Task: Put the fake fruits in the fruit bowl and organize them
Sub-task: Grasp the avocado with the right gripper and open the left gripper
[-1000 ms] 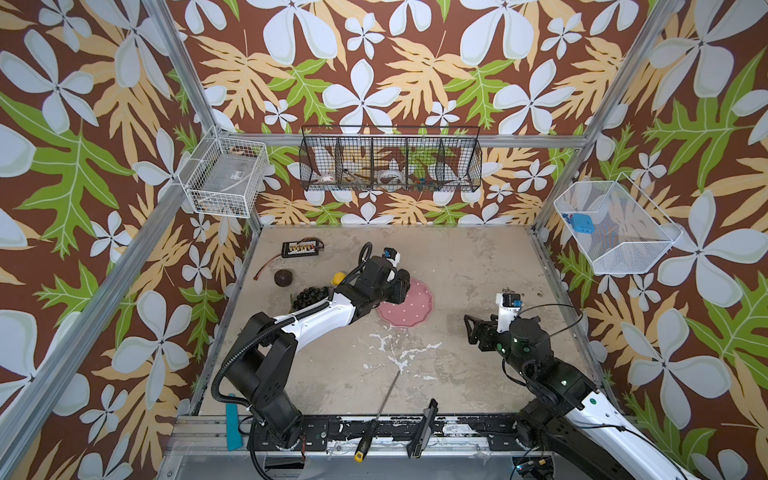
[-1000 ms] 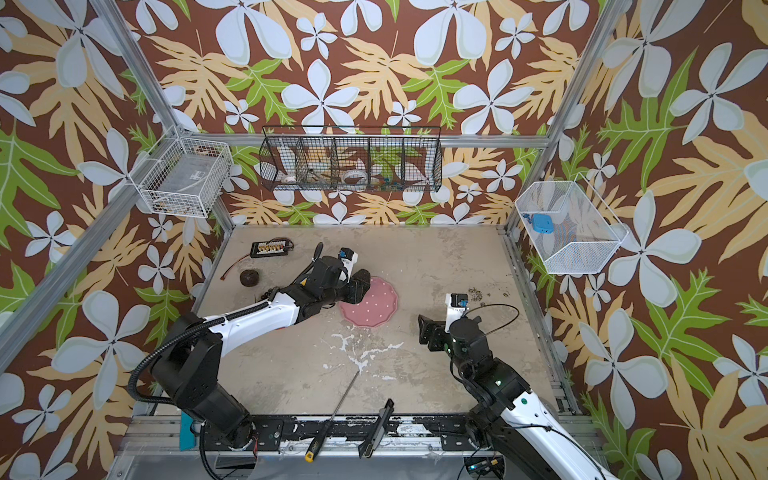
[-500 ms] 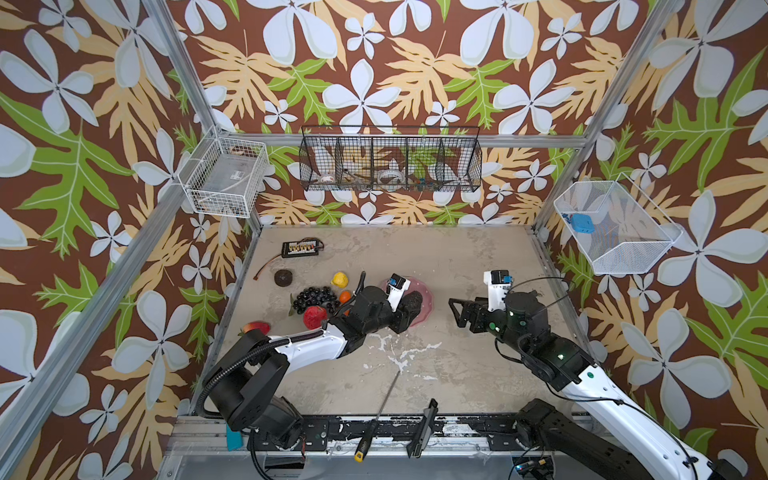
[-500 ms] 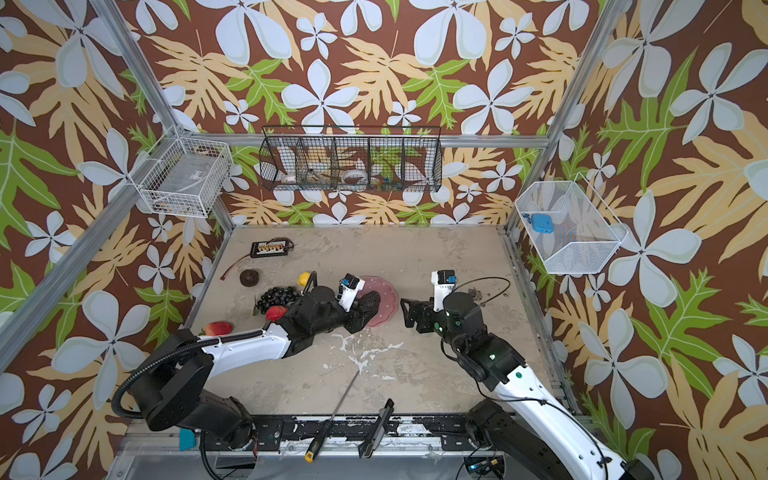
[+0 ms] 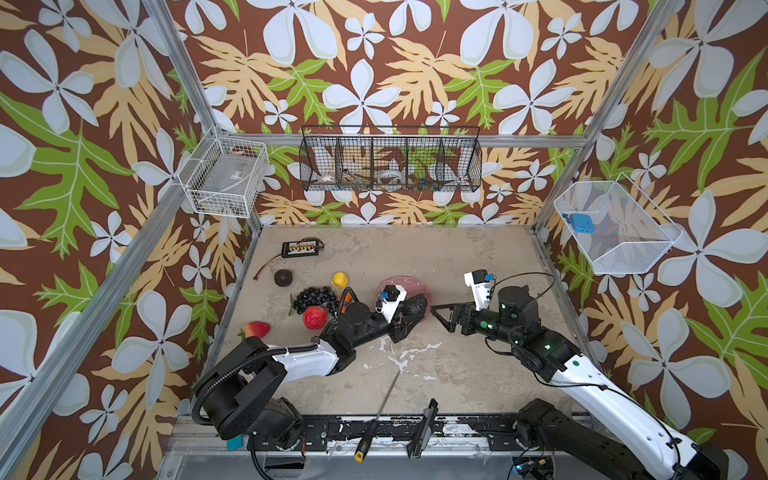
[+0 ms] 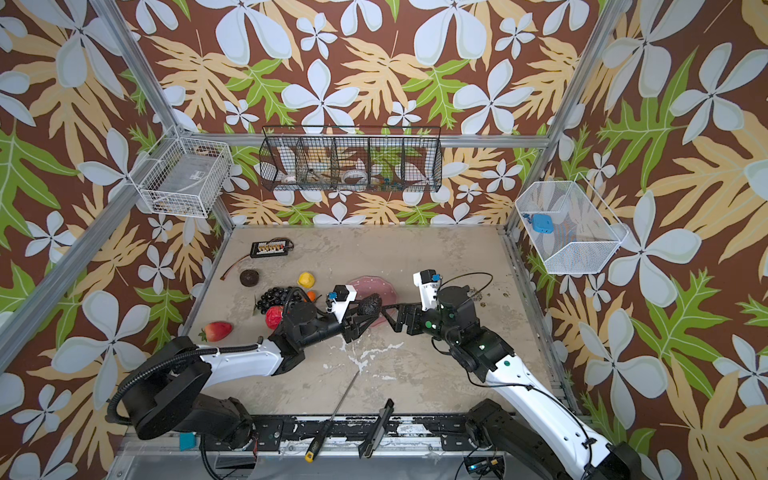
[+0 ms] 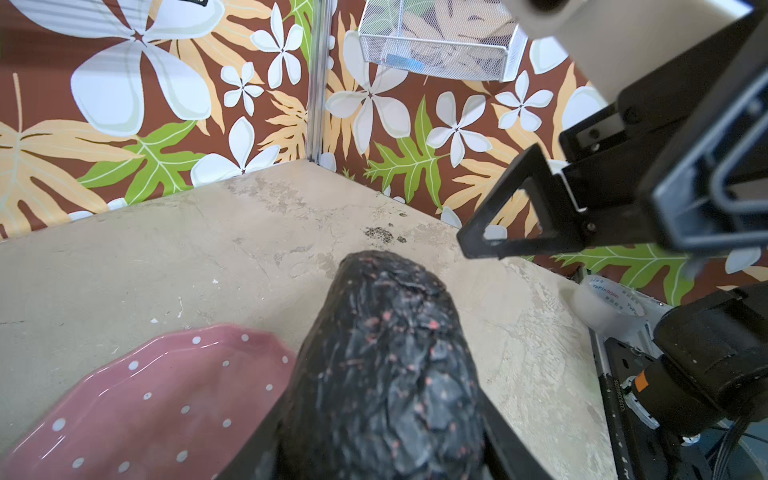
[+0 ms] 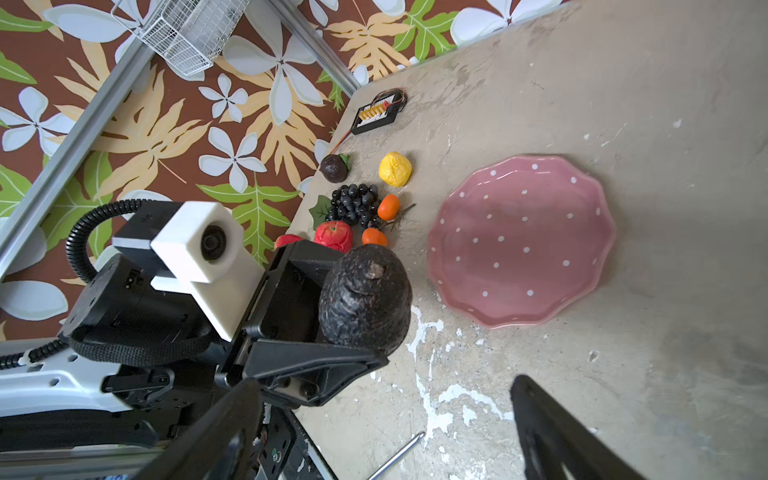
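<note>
A dark, knobbly, pear-shaped avocado was clamped in the left gripper near the glossy pink scalloped fruit bowl; the right gripper was spread wide, nothing held

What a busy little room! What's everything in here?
fruit bowl: one, pink with white dots, mid-table, empty
avocado: one, dark, in left gripper near bowl's edge
lemon: one, yellow, left of bowl
grape bunch: one, dark, by lemon
oranges: two, orange, beside grape bunch
apple: one, red, beside grape bunch
strawberry: one, red, table's left edge
brown piece: one, brown, left of lemon
connector board: one, black, back left
screwdriver: one, yellow-black handle, front edge
wire baskets: three, two white, one black, on walls
left gripper: one, black, shut on avocado
right gripper: one, black, open, empty, facing avocado
</note>
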